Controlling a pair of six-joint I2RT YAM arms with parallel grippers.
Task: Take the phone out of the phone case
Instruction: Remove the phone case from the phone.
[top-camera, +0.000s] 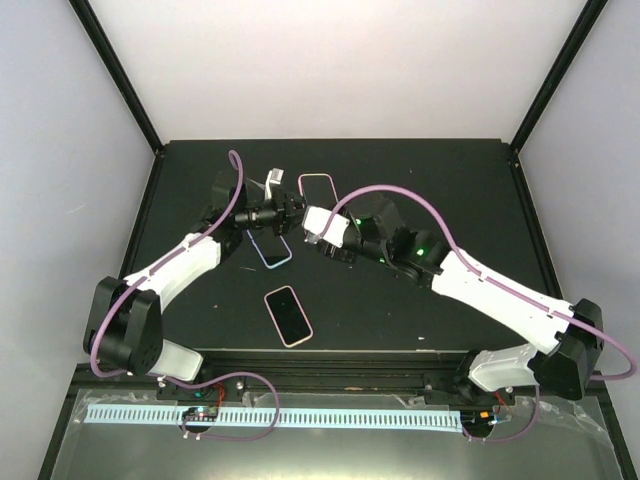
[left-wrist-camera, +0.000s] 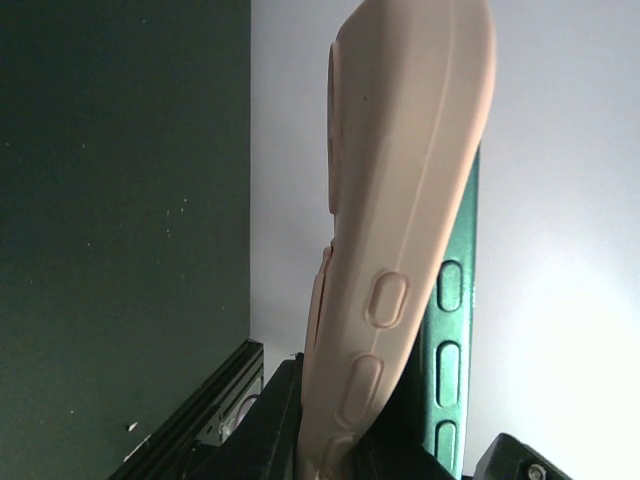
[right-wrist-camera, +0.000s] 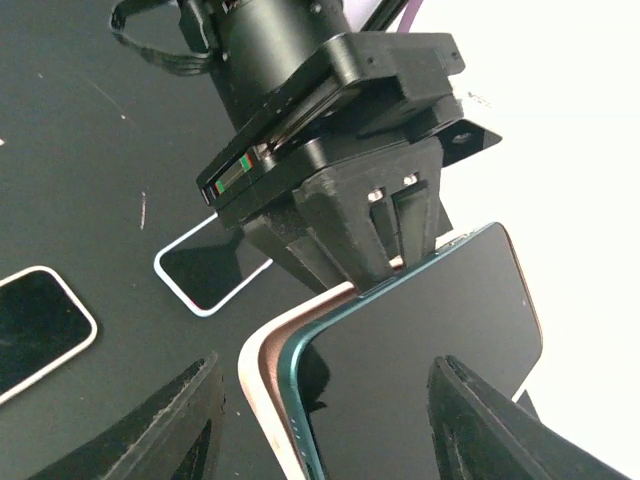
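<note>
**1. My left gripper (right-wrist-camera: 393, 250).** Clenched. Its two black fingers pinch across one edge of the phone (right-wrist-camera: 430, 330) and the phone case (left-wrist-camera: 400, 200) together. They hold the pair up off the table (top-camera: 420, 170).

**2. Phone.** Green-edged body with a dark screen, clamped in my left jaws and reaching out from them toward my right gripper. It is only partly seated in its case.

**3. Phone case.** Pale pink and soft-looking, with raised button bumps along its side.
- At the corner nearest my right gripper it has peeled off the phone, and a gap shows between the pink shell and the green edge.
- From my left wrist, the case bows away from the phone's side, and the phone's own side buttons are bared beside it.
- Farther from that corner, a thin pink rim hugs the screen's edge.

**4. My right gripper (right-wrist-camera: 325, 365).** Released. The fingers are spread wide, one on each side of the loosened corner, and they grasp nothing. The left-hand finger stands apart from the case. I cannot tell whether the other touches the phone.

**5. Lavender-rimmed phone (top-camera: 272, 250).** Flat on the table, screen up, just below and on the base side of my left gripper.

**6. Pink-rimmed phone (top-camera: 288, 315).** Flat on the table, screen up, farther toward my bases and apart from item 5.
</note>
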